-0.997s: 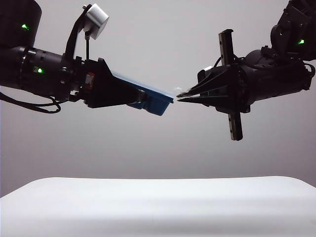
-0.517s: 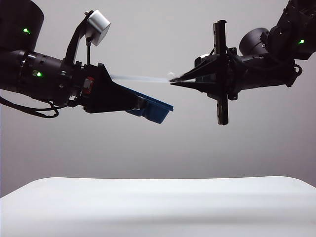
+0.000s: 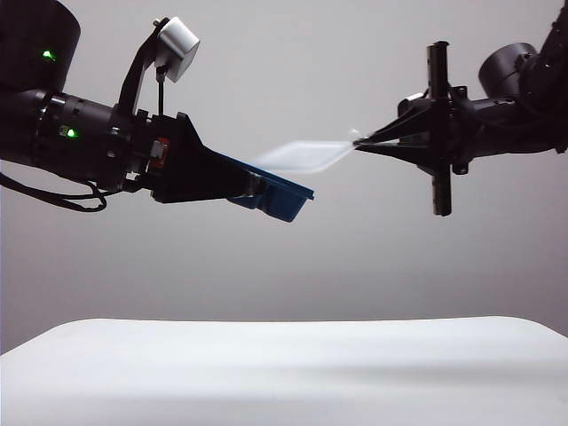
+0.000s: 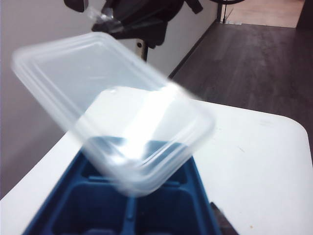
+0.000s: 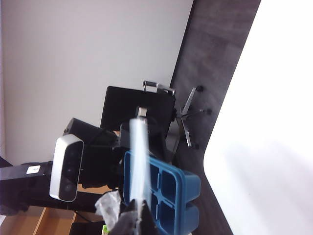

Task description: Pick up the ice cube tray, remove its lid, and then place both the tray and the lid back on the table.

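holding the dark navy-blue plastic ice cube tray mid-air, left gripper clamps it; right gripper pinches frosted-clear plastic lid by its corner tab (jaws closed), clear of tray, above white table.

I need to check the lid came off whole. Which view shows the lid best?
The left wrist view: the lid fills it broadside above the ice cube tray. The exterior view shows a blurred sliver at the right gripper; the right wrist view shows it edge-on.
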Robot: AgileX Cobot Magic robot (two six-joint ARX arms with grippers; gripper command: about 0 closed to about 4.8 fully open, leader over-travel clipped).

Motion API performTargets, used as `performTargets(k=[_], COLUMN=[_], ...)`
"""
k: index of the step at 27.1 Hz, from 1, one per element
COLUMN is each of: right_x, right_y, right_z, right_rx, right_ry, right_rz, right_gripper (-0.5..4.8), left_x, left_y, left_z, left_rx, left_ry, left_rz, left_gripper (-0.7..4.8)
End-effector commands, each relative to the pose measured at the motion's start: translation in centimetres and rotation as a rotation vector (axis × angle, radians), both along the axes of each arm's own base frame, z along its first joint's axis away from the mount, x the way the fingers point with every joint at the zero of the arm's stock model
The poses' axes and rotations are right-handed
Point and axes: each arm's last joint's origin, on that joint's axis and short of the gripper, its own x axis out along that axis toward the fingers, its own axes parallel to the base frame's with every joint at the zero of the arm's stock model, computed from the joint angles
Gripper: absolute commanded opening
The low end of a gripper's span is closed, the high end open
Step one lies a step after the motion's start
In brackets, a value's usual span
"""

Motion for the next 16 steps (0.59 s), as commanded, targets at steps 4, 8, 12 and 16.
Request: performTargets(k=[4,8,12,16], right_x=[0.4,0.5,0.3,-0.2], right_y=[-2.6,-3.2,-3.2,-3.7], right_z=[0.4,0.3,0.0,-1.3], right_rx=[0.006,0.004,-0.008,-0.082], right_ry=[-0.027,-0.019,-0.032,-0.043], right_rz=[-0.063,-0.08,-0.082,-0.122], right_gripper=[-0.02,-0.02,-0.02,-0.02], left_x=[0.0,-0.1,0.1,0.5], left_y=[0.0,0.1,0.4,1.3], left_z=[0.2,-0.3,-0.5,-0.5], left_rx=[-0.008,0.029,0.072,0.066], left_ry=[-0.003,0.023,0.006,0.008], left_rz=[-0.004,0.003,0.047,0.066], left_gripper=[2.41,2.41,2.42,2.42])
